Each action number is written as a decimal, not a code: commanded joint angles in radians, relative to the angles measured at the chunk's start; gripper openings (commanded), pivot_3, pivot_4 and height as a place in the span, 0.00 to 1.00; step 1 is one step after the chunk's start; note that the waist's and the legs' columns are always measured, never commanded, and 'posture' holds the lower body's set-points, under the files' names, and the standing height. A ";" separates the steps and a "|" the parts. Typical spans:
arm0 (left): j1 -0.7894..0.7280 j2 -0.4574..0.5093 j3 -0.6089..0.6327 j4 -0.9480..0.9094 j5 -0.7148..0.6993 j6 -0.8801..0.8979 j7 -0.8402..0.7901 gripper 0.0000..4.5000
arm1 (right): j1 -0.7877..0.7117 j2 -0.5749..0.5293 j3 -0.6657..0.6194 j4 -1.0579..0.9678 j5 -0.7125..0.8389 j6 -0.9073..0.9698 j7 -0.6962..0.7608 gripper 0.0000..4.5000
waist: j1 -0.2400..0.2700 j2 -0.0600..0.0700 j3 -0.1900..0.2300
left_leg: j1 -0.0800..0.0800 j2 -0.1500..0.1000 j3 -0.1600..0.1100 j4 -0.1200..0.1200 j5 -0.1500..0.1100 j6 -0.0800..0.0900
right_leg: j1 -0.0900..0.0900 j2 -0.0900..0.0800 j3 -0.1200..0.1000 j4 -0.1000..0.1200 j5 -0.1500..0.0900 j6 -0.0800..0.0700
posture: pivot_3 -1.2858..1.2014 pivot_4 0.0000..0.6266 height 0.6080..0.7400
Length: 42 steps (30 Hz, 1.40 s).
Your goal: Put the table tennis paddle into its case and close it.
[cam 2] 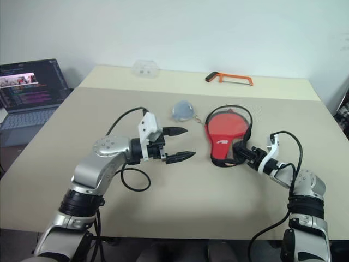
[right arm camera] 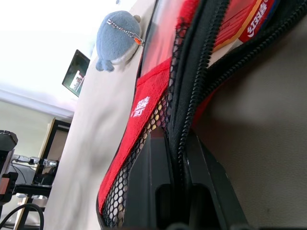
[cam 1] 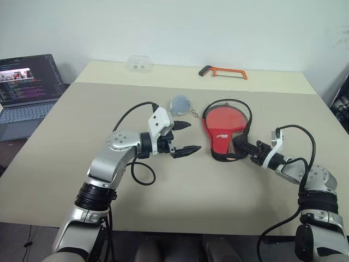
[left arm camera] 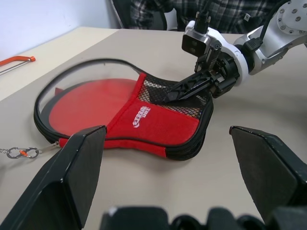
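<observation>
The right gripper (cam 1: 238, 145) has its jaws clamped on the zipper rim of the case (cam 1: 224, 131), which lies mid-worktop, toward the right edge. The left gripper (cam 1: 184, 137) hovers beside it, jaws wide apart, holding nothing. Beyond, a hacksaw (cam 1: 222, 71) lies near the far edge.

Setting: robotics lab or office test room. Plain beige surface (cam 1: 65, 164) against a bare pale wall; open laptop (cam 1: 27, 90) showing code beside it; a person in a plaid shirt (left arm camera: 230, 12) seated off the right side.
</observation>
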 commanded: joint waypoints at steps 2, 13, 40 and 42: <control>-0.003 0.004 -0.002 -0.047 -0.004 0.000 0.003 1.00 | 0.031 0.019 0.040 0.006 -0.025 0.026 0.016 0.00 | 0.000 0.000 0.000 | 0.000 0.000 0.000 -0.001 0.000 0.000 | 0.000 0.000 0.000 0.000 0.000 0.000 | 0.52 0.24 1.00; 0.002 0.013 -0.006 -0.053 -0.003 0.008 -0.004 1.00 | 0.217 0.009 0.186 -0.309 0.032 0.230 0.073 0.00 | 0.017 0.000 0.000 | -0.002 0.000 -0.001 -0.014 0.000 -0.001 | -0.005 0.000 0.000 -0.003 -0.001 -0.006 | 0.52 0.24 1.00; 0.023 0.062 -0.006 -0.077 -0.005 0.021 -0.022 1.00 | 0.643 0.121 0.164 -0.854 0.341 0.438 -0.176 0.00 | 0.054 0.000 -0.001 | -0.009 0.019 -0.007 -0.016 -0.009 -0.024 | -0.011 0.024 -0.001 -0.002 -0.018 -0.018 | 0.52 0.24 1.00; 0.022 0.062 -0.007 -0.077 -0.004 0.020 -0.024 1.00 | 0.656 0.118 0.159 -0.862 0.366 0.432 -0.196 0.00 | 0.054 0.000 -0.001 | -0.009 0.019 -0.007 -0.016 -0.009 -0.024 | -0.011 0.024 -0.001 -0.001 -0.018 -0.018 | 0.52 0.24 1.00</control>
